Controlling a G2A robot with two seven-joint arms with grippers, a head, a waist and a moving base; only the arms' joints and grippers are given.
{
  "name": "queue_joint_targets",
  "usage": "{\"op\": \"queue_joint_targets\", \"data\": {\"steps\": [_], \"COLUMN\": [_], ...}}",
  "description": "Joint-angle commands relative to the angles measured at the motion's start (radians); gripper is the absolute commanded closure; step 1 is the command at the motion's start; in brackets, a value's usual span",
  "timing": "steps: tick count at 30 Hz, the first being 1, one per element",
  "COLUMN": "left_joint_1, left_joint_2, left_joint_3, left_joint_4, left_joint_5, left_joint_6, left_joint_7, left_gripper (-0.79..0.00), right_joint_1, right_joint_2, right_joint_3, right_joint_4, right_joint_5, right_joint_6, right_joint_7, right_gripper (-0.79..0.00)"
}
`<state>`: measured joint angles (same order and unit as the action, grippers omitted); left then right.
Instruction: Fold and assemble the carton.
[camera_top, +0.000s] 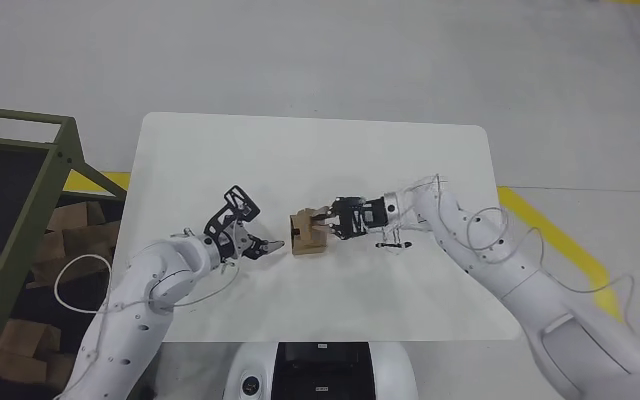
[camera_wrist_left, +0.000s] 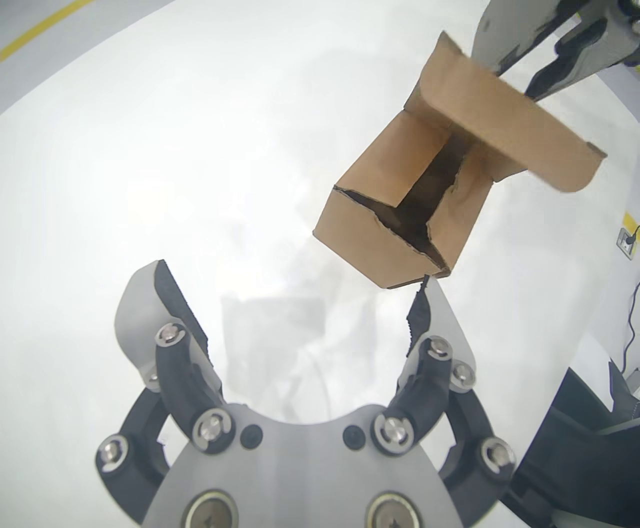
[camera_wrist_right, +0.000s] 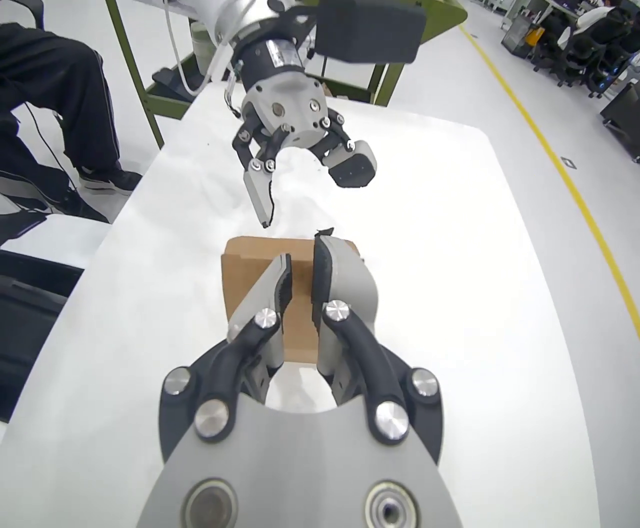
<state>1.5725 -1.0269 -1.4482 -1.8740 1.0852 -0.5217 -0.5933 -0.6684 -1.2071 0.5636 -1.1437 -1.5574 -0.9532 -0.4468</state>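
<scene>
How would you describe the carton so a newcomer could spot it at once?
On the white table, look near its middle. The carton is a small brown cardboard box, flaps part-folded, the right jaws against one flap; the left jaws stand open beside it. The other cardboard lies in the green-framed cart, off the table.

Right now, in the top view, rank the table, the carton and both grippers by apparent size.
1. Table, by far.
2. Left gripper and right gripper: look alike, can't rank them.
3. Carton, slightly smaller than either gripper.
</scene>
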Motion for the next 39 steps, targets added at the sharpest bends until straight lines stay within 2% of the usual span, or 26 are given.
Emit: {"op": "queue_joint_targets", "data": {"steps": [1, 7, 14, 25, 32, 39], "left_joint_1": [-0.007, -0.007, 0.004, -0.088, -0.115, -0.109], "left_joint_2": [0.0, 0.002, 0.007, -0.002, -0.004, -0.002], "left_joint_3": [0.008, 0.0, -0.024, 0.077, 0.094, 0.091], "left_joint_4": [0.002, -0.007, -0.034, -0.004, 0.009, 0.022], "left_joint_5": [0.001, -0.001, -0.014, -0.014, -0.026, -0.025], "left_joint_6": [0.004, 0.01, 0.01, 0.03, 0.045, 0.051], "left_joint_7": [-0.005, -0.009, -0.008, -0.031, -0.044, -0.04], "left_gripper": [-0.785, -0.785, -0.785, -0.785, -0.785, -0.785], "right_joint_1": [0.008, 0.022, 0.031, 0.033, 0.031, 0.031], "right_joint_2": [-0.01, -0.038, -0.053, -0.064, -0.066, -0.069], "right_joint_3": [-0.009, -0.028, -0.029, -0.024, -0.019, -0.011], "right_joint_4": [0.012, 0.036, 0.068, 0.103, 0.112, 0.126], "right_joint_5": [0.005, 0.038, 0.044, 0.027, 0.01, 0.0], "right_joint_6": [0.007, 0.012, 0.011, 0.006, 0.003, -0.001], "right_joint_7": [0.042, 0.097, 0.091, 0.043, 0.025, 0.011], "right_gripper": [-0.12, -0.175, -0.179, -0.175, -0.179, -0.206]}}
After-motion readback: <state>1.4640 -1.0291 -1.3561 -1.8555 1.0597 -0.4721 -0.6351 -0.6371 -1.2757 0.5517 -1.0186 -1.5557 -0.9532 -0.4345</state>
